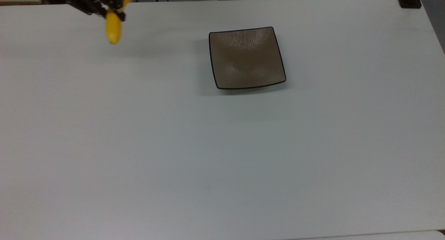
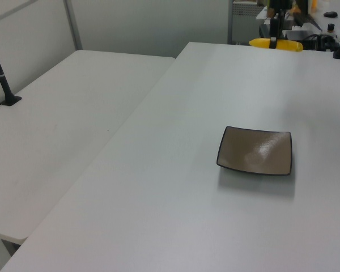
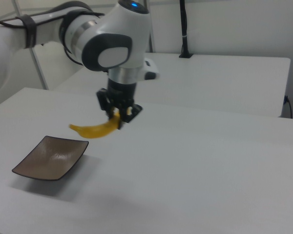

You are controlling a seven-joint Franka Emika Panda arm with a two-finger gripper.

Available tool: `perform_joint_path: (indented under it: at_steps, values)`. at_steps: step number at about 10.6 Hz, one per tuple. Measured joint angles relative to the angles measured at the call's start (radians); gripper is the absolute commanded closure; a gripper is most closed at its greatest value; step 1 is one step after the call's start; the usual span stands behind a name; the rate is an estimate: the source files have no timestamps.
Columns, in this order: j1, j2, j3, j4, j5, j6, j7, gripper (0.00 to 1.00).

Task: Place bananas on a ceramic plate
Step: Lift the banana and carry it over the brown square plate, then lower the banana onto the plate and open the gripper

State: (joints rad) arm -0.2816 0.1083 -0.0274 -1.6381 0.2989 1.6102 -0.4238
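Bananas here are one yellow curved fruit, and it hangs in the air, held by the pincer near the far left part of the table in the top view. The pincer is closed on the middle part of the fruit, and both ends stick out free. In the right view the pincer points down from the white arm, with the bananas clearly above the table surface and not touching it.

The ceramic plate lies flat on the table, well apart from the fruit, to the top view's right of it. Nothing lies on the plate. In the right view the ceramic plate is to the right view's left of the fruit and lower. Between fruit and plate the white surface is bare and open.

In the left view the bananas are above the far edge of the table, and the ceramic plate sits nearer. A second white table stands at the left view's left, with a narrow seam between them. A black clamp post stands on its left edge.
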Motion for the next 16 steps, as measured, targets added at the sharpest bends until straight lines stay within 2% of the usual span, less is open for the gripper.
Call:
perform_joint_path:
  at_steps: [2,5,7,10,13,16]
  values:
    - [0.063,-0.004,0.0,-0.011,0.058,-0.044,0.009,0.88]
    - [0.129,0.0,0.0,-0.083,0.132,-0.046,0.052,0.88]
    - [0.198,0.004,0.0,-0.147,0.134,0.001,0.106,0.88]
    - [0.299,0.019,0.0,-0.231,0.134,0.159,0.202,0.88]
    - [0.4,0.07,0.002,-0.268,0.134,0.312,0.307,0.88]
    - [0.45,0.094,0.005,-0.301,0.134,0.354,0.327,0.86]
